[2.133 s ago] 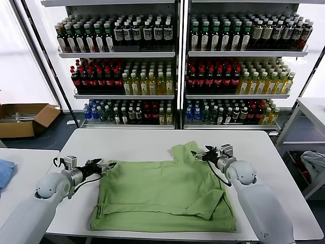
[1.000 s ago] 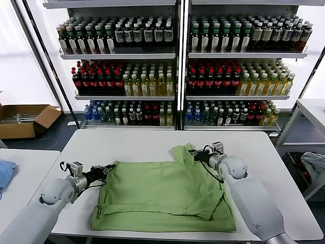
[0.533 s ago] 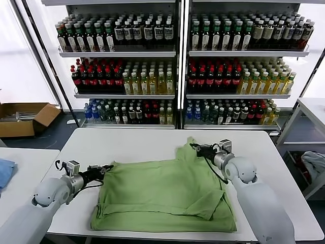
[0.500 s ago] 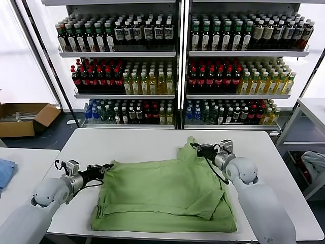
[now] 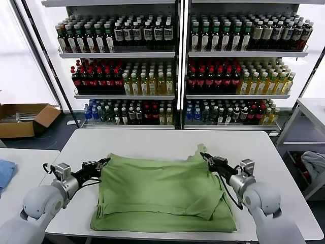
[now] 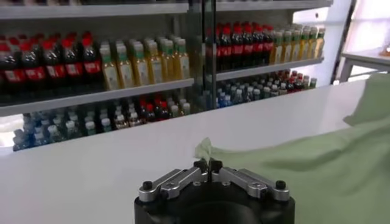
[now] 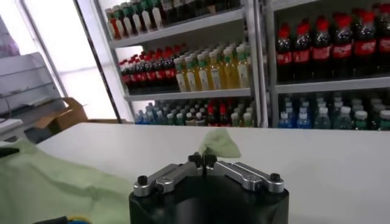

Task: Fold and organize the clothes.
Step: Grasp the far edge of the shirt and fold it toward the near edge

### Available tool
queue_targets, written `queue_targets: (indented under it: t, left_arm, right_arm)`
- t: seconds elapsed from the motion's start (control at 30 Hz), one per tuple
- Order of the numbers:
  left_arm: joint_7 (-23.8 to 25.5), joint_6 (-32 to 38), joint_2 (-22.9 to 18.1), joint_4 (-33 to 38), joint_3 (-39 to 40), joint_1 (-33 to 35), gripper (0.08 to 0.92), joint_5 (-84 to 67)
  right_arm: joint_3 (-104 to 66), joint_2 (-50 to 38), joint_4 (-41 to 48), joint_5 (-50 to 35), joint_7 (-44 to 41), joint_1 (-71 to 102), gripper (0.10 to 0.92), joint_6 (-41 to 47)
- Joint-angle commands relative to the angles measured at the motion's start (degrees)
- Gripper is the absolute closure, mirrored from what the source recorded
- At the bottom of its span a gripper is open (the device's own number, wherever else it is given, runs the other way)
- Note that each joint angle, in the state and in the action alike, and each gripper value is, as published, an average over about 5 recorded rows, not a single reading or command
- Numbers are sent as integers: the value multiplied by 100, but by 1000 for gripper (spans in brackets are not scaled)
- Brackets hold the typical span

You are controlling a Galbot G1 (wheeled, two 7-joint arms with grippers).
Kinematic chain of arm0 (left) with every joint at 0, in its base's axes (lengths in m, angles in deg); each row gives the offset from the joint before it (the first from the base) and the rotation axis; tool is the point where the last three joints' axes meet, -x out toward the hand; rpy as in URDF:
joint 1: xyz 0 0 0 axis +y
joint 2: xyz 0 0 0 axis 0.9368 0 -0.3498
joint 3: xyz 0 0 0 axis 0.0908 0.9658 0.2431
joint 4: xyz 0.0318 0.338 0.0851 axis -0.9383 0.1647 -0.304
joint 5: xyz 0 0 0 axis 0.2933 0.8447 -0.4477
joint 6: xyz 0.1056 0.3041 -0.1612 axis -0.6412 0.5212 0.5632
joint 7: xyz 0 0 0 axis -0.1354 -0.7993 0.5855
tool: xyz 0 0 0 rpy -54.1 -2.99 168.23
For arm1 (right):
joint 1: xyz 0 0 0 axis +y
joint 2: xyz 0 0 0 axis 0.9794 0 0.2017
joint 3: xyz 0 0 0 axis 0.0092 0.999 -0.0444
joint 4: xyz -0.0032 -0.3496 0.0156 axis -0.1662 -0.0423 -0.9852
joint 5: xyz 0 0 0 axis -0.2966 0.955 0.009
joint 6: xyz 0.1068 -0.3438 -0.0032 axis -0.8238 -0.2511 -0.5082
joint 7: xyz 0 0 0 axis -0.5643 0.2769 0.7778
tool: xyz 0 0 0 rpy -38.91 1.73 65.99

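The clothes are one light green shirt [image 5: 162, 190] spread on the white table [image 5: 152, 142], its far edge lifted off the surface between my two grippers. My left gripper [image 5: 105, 161] is shut on the shirt's far left corner, which pokes out as a green tip [image 6: 203, 148] just beyond the left gripper [image 6: 208, 164]. My right gripper [image 5: 205, 155] is shut on the far right corner, whose green tip [image 7: 219, 143] stands up past the right gripper [image 7: 202, 159]. The near part of the shirt lies flat with a fold at the right.
Shelves of bottles [image 5: 177, 66] stand behind the table. A second white table [image 5: 20, 168] at the left carries a blue cloth [image 5: 4, 173]. A cardboard box [image 5: 25, 118] sits on the floor at far left. A grey-blue cloth [image 5: 314, 165] lies at far right.
Both grippers have pulled toward me with the shirt's far corners. The far edge has come nearer and the right corner has risen higher.
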Motion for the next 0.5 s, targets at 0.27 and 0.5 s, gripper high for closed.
queue_targets:
  t: [0.27,0.5]
  left_arm:
    - [-281,8,-1187,1661,-1333,2653,914,825]
    - [-242,126,-1778,1656,-1196,3203,914,1643]
  right_arm:
    - [-980,611,-1876,617,2,3133,919,-287]
    - [-833,787,-1475,1103,516,3157,919,-231]
